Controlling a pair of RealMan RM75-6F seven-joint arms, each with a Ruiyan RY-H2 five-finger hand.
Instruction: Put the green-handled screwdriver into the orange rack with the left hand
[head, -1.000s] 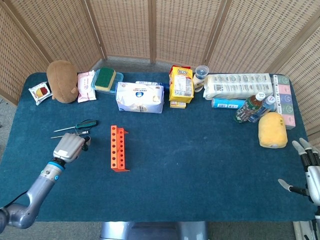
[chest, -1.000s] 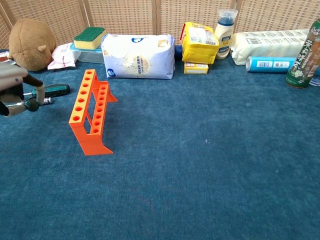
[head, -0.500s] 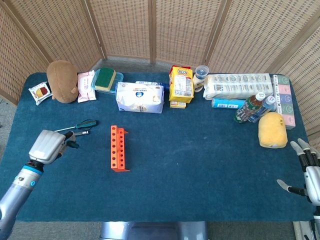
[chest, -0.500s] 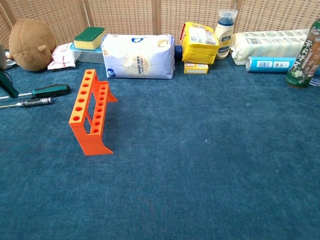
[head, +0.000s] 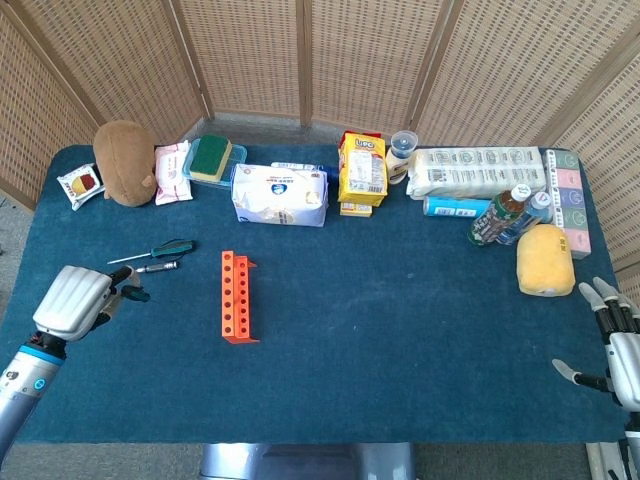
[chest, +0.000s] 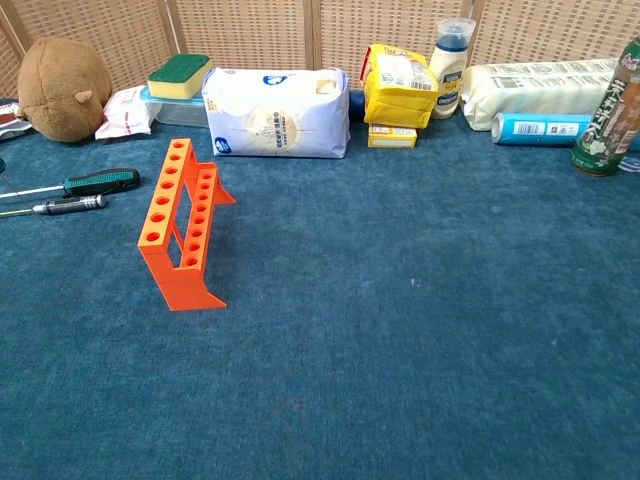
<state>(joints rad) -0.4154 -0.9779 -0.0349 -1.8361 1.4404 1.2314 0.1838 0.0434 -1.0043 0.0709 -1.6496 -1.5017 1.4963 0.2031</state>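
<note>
The green-handled screwdriver (head: 168, 247) (chest: 98, 182) lies flat on the blue table, left of the orange rack (head: 236, 297) (chest: 182, 222), which stands upright with its row of holes empty. My left hand (head: 78, 300) hovers near the table's left front, below and left of the screwdriver and apart from it. It holds nothing, and its fingers are loosely bent. The chest view does not show this hand. My right hand (head: 614, 345) is at the far right edge, fingers spread and empty.
A smaller dark-handled screwdriver (head: 152, 267) (chest: 58, 204) lies just in front of the green one. Along the back stand a brown plush (head: 125, 162), a sponge box (head: 212, 159), a white pack (head: 280, 194), a yellow bag (head: 362, 170), bottles (head: 505, 218) and a yellow sponge (head: 545, 260).
My left hand has risen from beside the screwdrivers and left the chest view. Both screwdrivers stay on the table. The right hand has barely moved.
</note>
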